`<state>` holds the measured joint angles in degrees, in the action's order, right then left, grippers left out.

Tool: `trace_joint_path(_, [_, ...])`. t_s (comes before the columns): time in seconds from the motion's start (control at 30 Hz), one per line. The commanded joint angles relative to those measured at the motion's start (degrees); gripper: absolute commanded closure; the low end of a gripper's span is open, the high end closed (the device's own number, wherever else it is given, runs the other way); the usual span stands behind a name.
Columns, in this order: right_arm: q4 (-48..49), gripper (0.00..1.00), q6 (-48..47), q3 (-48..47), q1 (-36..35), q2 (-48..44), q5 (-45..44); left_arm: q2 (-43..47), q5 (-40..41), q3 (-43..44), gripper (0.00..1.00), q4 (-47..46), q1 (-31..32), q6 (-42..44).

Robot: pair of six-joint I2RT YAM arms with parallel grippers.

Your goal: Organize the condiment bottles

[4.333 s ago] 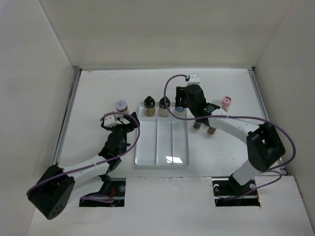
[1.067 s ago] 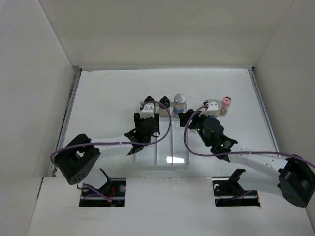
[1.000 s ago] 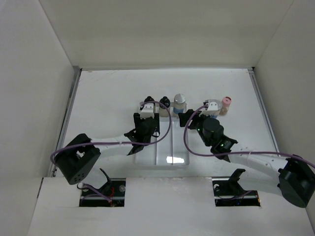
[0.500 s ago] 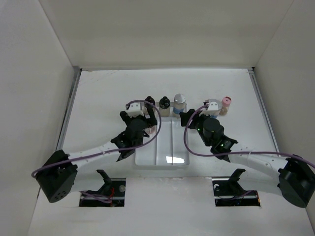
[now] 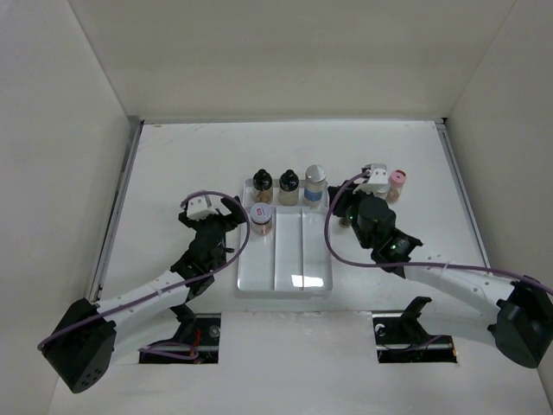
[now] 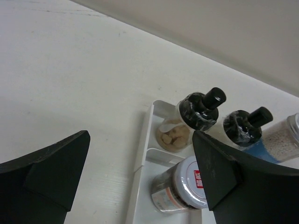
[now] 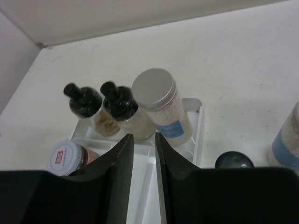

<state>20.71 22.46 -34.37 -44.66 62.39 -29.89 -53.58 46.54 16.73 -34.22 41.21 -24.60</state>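
While the left hand (image 6: 140, 137) is hovering spread wide and empty, a white-capped jar (image 6: 190, 183) is standing in the tray (image 5: 289, 251) just ahead of it. The right hand (image 7: 143, 136) is hanging nearly pressed together, gripping nothing, with a silver-capped jar (image 7: 161, 105) just beyond its tips and a pink-capped jar (image 5: 397, 181) sitting on the counter (image 5: 173, 164) to its right.

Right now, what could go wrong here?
The open left gripper sits close to the white-capped jar; a swing toward the tray could topple it. The right gripper is near the pink-capped bottle and the dark-capped bottle, both outside the tray, and might knock them.
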Motion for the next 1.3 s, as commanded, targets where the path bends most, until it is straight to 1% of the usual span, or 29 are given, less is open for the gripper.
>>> trace_joint_path(0.0, [-3.65, 0.64, -0.83, -5.35, 2.87, -1.39, -5.61, 0.94, 0.21, -2.57, 0.07, -4.01, -1.79, -3.87])
trace_joint_path(0.1, [-7.69, 0.4, -2.15, -7.81, 5.94, -1.31, -9.3, 0.94, 0.21, -4.42, 0.07, -5.15, -2.41, -5.72])
trace_joint_path(0.13, [-8.48, 0.34, -2.59, -8.25, 6.73, -1.48, -10.01, 0.76, -0.05, -4.95, 0.06, -5.77, -2.5, -5.81])
trace_joint_path(0.17, [-9.28, 0.26, -3.64, -8.6, 8.39, -2.09, -11.06, 0.32, -0.49, -5.13, 0.06, -6.47, -3.11, -5.64])
trace_joint_path(0.23, [-10.24, 0.15, -4.52, -9.22, 11.56, -2.62, -11.25, 0.06, -1.98, -5.74, 0.06, -6.83, -4.42, -5.9])
trace_joint_path(0.33, [-15.6, 0.04, -4.53, -12.11, 16.66, -0.44, -10.63, 1.11, -2.95, -6.8, 0.06, -7.35, -5.05, -6.42])
trace_joint_path(0.4, [-16.93, 0.01, -4.09, -13.18, 19.3, 2.11, -10.1, 2.07, -3.04, -8.02, 0.06, -8.23, -5.13, -7.3])
trace_joint_path(0.53, [-20.08, 0.0, -3.83, -15.98, 21.15, 8.43, -7.38, 2.69, -3.39, -9.17, 0.06, -8.5, -6.27, -8.88])
trace_joint_path(0.63, [-20.8, 0.0, -3.91, -16.78, 22.2, 12.04, -7.29, 3.48, -4.7, -9.52, 0.06, -8.15, -6.28, -9.32])
trace_joint_path(0.77, [-20.88, 0.0, -3.04, -16.52, 23.88, 13.63, -7.55, 2.26, -5.41, -9.35, 0.06, -8.41, -6.54, -10.03])
trace_joint_path(1.0, [-21.94, 0.0, -1.98, -15.11, 23.97, 15.39, -6.41, 1.02, -6.38, -9.0, 0.06, -8.33, -6.8, -10.64])
trace_joint_path(1.07, [-22.12, 0.05, -1.37, -15.2, 23.79, 16.44, -5.36, 1.55, -6.38, -9.26, 0.06, -8.67, -6.89, -10.82])
trace_joint_path(1.1, [-22.12, 0.09, -0.67, -14.94, 23.71, 16.62, -5.09, 1.55, -6.38, -9.35, 0.06, -8.76, -6.89, -10.91])
trace_joint_path(1.2, [-22.12, 0.15, 0.92, -15.02, 23.7, 18.02, -4.92, 0.85, -6.38, -9.0, 0.06, -8.24, -6.98, -11.0])
trace_joint_path(1.27, [-22.73, 0.23, 0.75, -15.99, 23.7, 18.91, -5.35, 1.11, -6.38, -9.08, 0.06, -8.32, -6.98, -11.08])
